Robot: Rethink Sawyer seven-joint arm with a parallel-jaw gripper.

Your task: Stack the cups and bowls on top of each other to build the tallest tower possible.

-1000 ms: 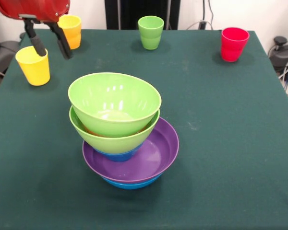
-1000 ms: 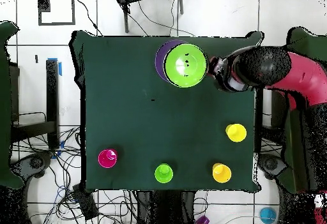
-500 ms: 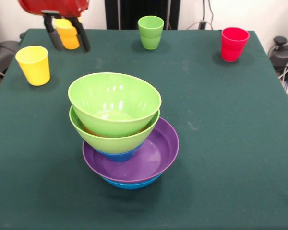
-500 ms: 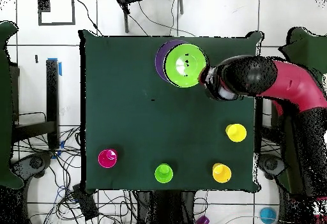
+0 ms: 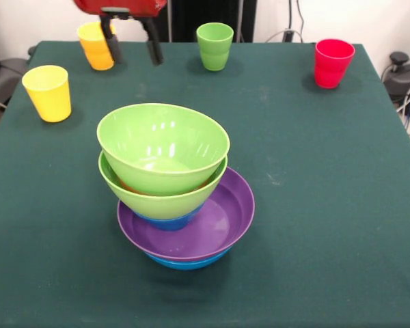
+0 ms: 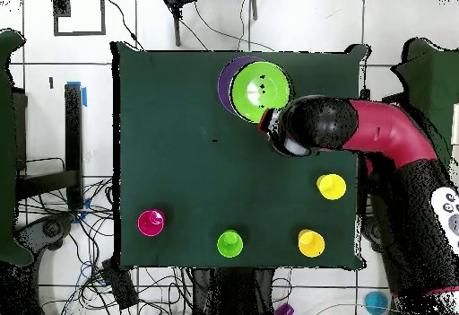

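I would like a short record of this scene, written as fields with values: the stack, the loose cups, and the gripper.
tower: nested glossy plastic bowls; blue lowest, then wide purple, two light green uppermost
cups on table: yellow plastic cup, orange-yellow plastic cup, light green plastic cup, red plastic cup, all upright, apart
gripper: open, empty, above the table between the orange-yellow and light green cups
table: dark green cloth

**Stack near the bench's front, cups along the far edge**

The tower of nested glossy plastic bowls [image 5: 174, 188] stands on the green-clothed bench [image 5: 314, 205]. Behind it, left to right in the front view: yellow plastic cup [image 5: 48, 93], orange-yellow plastic cup [image 5: 96, 45], light green plastic cup [image 5: 214, 46], red plastic cup [image 5: 333, 62]. The gripper [image 5: 131, 48] hangs between the orange-yellow and light green cups.
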